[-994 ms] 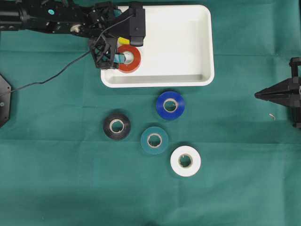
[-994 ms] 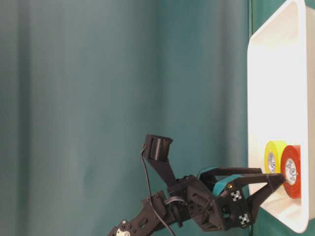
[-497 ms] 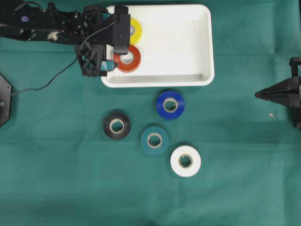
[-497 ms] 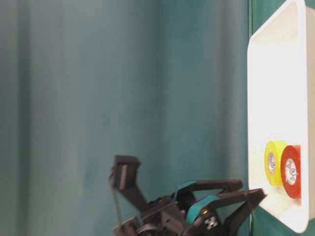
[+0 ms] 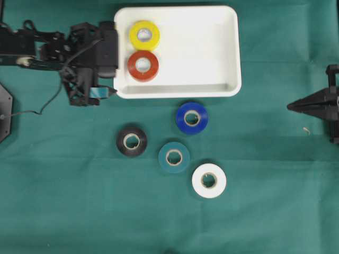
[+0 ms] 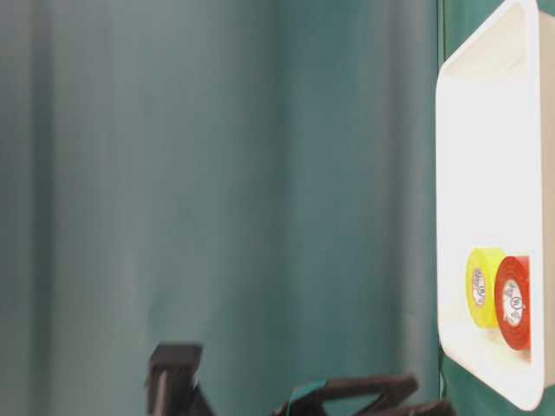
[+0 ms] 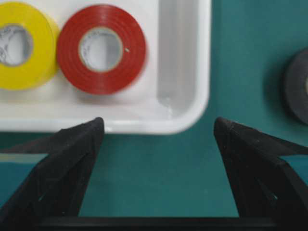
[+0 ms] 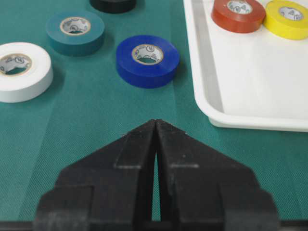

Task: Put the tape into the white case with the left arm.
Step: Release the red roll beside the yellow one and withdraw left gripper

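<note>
The table (image 5: 275, 222), covered in a dark green cloth, carries everything, and the largest thing on it is the shallow white rectangular plastic case (image 5: 225, 53) with rounded corners and a raised rim, lying toward the far edge in the overhead view. Next in size is the black jointed left arm (image 5: 47, 50), reaching in from the left with its lattice-framed left gripper (image 7: 156, 130) poised just outside the case's near left corner; its jaws stand wide apart with nothing between them, only green cloth and the case rim showing in the wrist view. At the right edge the all-black right gripper (image 8: 156, 126) sits well away from the rolls, its jaws pressed together and empty. Inside the case lie a yellow tape roll (image 5: 144, 35) and a red tape roll (image 5: 143, 65), flat and touching each other at the left end. Outside on the cloth, near the case's front rim, is a blue tape roll (image 5: 192, 117); farther forward lie a black tape roll (image 5: 131, 141), a teal tape roll (image 5: 174, 157) and a white tape roll (image 5: 208, 181). Two rolls appear delivered; four seem left to fetch, so the job looks about a third done.
</note>
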